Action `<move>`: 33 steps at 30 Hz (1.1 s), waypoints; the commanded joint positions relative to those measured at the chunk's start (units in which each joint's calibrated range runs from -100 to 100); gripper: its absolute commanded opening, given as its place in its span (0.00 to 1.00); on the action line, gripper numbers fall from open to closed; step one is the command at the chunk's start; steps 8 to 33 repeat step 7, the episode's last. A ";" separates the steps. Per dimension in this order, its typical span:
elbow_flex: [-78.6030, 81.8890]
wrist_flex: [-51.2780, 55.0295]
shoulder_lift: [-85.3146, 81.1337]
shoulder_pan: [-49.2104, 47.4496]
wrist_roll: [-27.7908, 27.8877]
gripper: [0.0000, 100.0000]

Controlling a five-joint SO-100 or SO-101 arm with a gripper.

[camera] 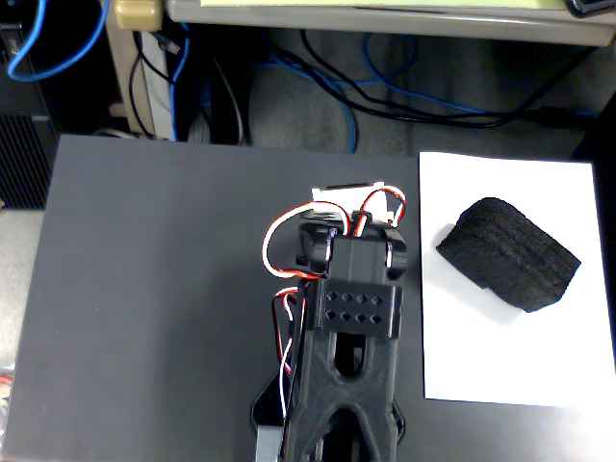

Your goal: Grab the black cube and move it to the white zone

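The black cube [508,254], an oblong block of ridged black foam, lies on the white zone [481,356], a white paper sheet on the right of the fixed view. It rests in the sheet's upper half and is tilted. The black robot arm [351,298] with red and white wires stands folded over the dark grey table, left of the sheet. It is apart from the cube and touches nothing. Its own body hides the gripper's fingers, so I cannot tell whether the gripper is open or shut. Nothing shows in its hold.
The dark grey tabletop [164,289] spreads to the left of the arm. Behind the table's far edge are blue and black cables [385,91] and a desk edge [385,14]. A small white piece [342,192] sits just beyond the arm's top.
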 commanded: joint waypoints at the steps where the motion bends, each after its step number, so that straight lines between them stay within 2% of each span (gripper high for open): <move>1: 0.00 0.36 0.36 0.16 -0.24 0.01; 33: 0.00 0.36 0.36 0.16 -0.45 0.01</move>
